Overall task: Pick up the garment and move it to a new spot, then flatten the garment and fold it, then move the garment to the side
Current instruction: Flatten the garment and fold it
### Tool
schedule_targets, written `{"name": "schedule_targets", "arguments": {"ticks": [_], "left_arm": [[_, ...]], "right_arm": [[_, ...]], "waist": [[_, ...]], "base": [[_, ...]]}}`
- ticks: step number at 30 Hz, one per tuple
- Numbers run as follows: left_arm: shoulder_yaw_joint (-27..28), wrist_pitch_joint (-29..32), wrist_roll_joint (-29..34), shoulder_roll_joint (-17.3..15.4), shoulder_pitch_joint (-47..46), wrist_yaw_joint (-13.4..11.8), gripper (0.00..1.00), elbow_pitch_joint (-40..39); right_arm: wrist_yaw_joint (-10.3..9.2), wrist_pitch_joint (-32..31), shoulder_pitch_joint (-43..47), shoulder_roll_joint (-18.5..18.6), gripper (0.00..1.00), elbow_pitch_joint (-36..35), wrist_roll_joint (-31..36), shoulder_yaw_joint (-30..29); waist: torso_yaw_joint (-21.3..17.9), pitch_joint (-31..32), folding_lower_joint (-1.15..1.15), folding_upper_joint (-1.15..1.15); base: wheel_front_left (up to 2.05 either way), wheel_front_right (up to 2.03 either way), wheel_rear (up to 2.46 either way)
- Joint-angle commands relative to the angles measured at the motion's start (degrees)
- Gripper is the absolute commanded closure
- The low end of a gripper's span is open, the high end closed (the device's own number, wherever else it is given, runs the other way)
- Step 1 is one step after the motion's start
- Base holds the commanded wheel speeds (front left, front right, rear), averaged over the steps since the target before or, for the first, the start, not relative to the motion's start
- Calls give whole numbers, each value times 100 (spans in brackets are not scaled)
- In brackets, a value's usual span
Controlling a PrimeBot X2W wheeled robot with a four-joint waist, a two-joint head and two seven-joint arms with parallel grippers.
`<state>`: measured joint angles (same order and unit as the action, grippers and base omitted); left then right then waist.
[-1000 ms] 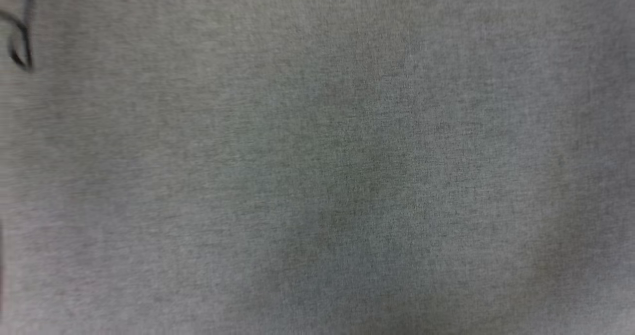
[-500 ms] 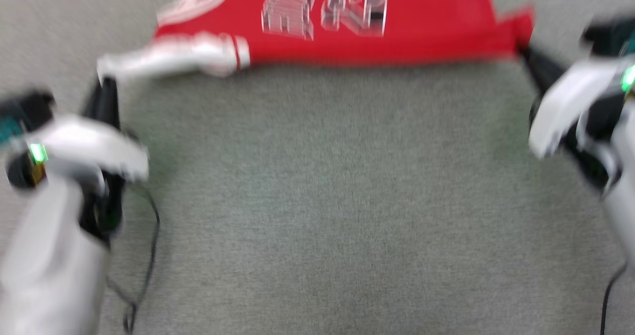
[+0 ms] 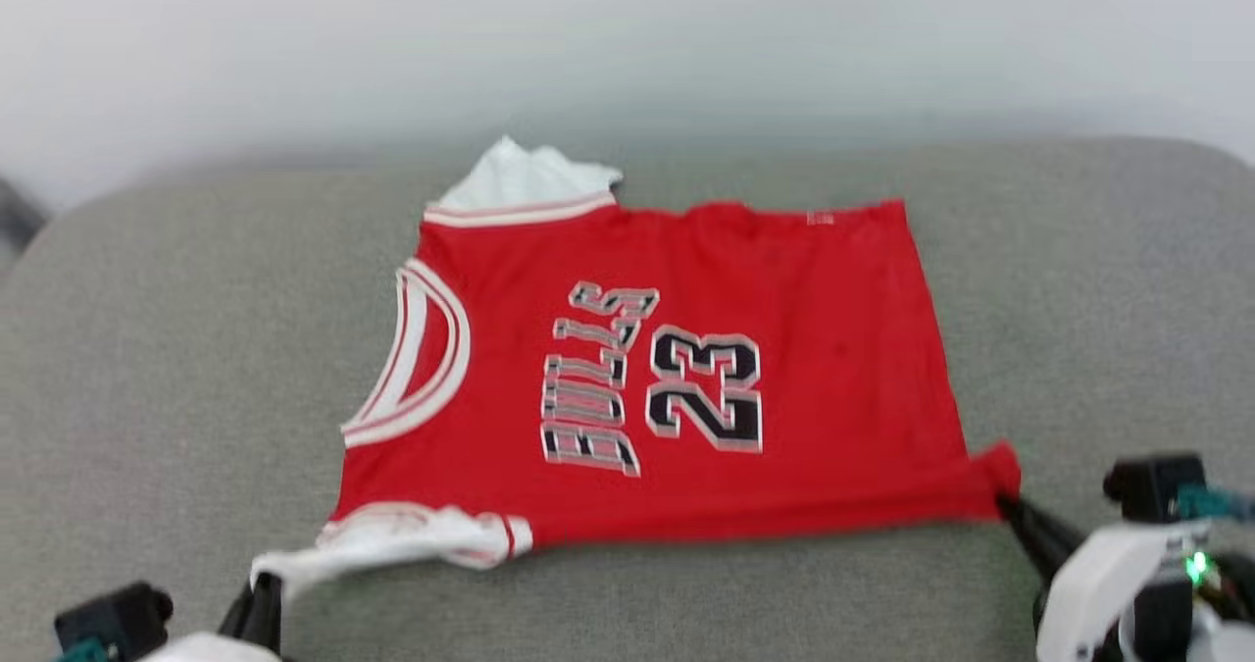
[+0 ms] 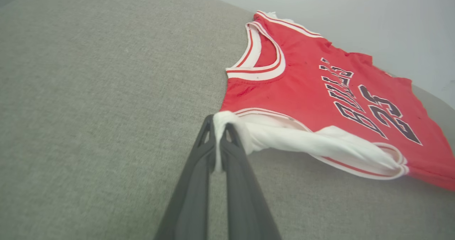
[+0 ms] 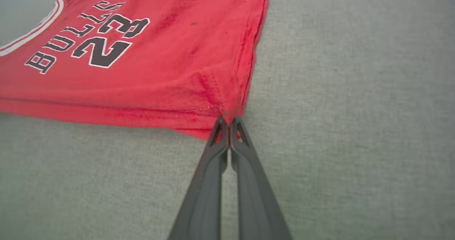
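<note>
Head view showed the garment (image 3: 804, 348) lying chest-up on a grey fabric surface (image 3: 147, 348), with its collar (image 3: 422, 358) toward the robot's left and its lettering (image 3: 588, 387) facing up. The left pincer (image 4: 218, 126) was clenched on the end of the near white sleeve (image 4: 320, 144), which was drawn out from the body. The right pincer (image 5: 229, 123) was clamped on the near red hem corner (image 5: 220, 94), where the cloth bunched. The far sleeve (image 3: 520, 177) looked crumpled, though blur made that hard to judge.
</note>
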<state>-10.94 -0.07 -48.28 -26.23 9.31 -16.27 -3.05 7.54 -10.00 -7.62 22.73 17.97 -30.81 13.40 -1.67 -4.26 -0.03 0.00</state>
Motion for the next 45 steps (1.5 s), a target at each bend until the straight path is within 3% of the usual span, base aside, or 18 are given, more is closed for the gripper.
{"name": "schedule_targets", "arguments": {"ticks": [1, 5, 10, 17, 22, 32, 33, 34, 35, 36, 37, 40, 41, 45], "left_arm": [[42, 28, -8, -57, 164, -77, 100, -87], [42, 315, -103, -154, 768, -342, 100, -616], [-38, 485, -36, -266, 805, -402, 100, -1016], [-328, 594, 175, -327, -292, 0, 100, -667], [-578, 630, 293, -242, -1305, 401, 100, -20], [-768, 693, 315, -76, -2677, 923, 100, 1141], [-781, 731, 283, -65, -2761, 958, 100, 1250], [-798, 789, 249, -47, -2830, 989, 100, 1398], [-826, 866, 197, -25, -2876, 1025, 100, 1533], [-830, 917, 152, -1, -2929, 1059, 100, 1664], [-830, 952, 113, 12, -2982, 1089, 76, 1799], [-809, 1025, -33, 72, -3057, 1219, 5, 2112], [-805, 1024, -59, 58, -3066, 1245, 0, 2188], [-731, 952, -144, 43, -3066, 1312, 0, 2356]], "right_arm": [[-10, -88, 231, -27, 100, -83, 91, -88], [-10, -518, 1121, -274, 100, -720, 335, -560], [-9, -1012, 1571, -648, 100, -1418, 613, -944], [-8, -1427, 1095, -837, 100, -1712, 884, -1056], [-8, -1571, 537, -797, 100, -1518, 973, -972], [-8, -1581, -478, -612, 100, -930, 980, -528], [-8, -1546, -547, -585, 93, -860, 1007, -486], [-8, -1503, -607, -588, 67, -757, 1016, -448], [-8, -1460, -657, -599, 52, -655, 1011, -406], [-8, -1406, -711, -612, 22, -576, 999, -367], [-8, -1350, -757, -636, 0, -488, 962, -334], [-8, -1100, -808, -627, 0, -307, 900, -204], [-8, -981, -813, -624, 0, -274, 895, -187], [-8, -446, -733, -686, 0, -256, 914, -276]], "waist": [[67, 215, 3, 0], [132, 423, 3, 0], [122, 383, 3, 0], [75, 4, 3, 0], [40, -347, 3, 0], [-29, -1066, 3, 0], [-39, -1119, 3, 0], [-50, -1155, 3, 0], [-61, -1179, 3, 0], [-78, -1197, 3, 0], [-98, -1203, 3, 0], [-141, -1179, 3, 0], [-152, -1151, 3, 0], [-187, -1027, 3, 0]], "base": [[0, 0, 0], [0, 0, 0], [0, 0, 0], [0, 0, 0], [0, 0, 0], [0, 0, 0], [0, 0, 0], [0, 0, 0], [0, 0, 0], [0, 0, 0], [0, 0, 0], [0, 0, 0], [0, 0, 0], [0, 0, 0]]}}
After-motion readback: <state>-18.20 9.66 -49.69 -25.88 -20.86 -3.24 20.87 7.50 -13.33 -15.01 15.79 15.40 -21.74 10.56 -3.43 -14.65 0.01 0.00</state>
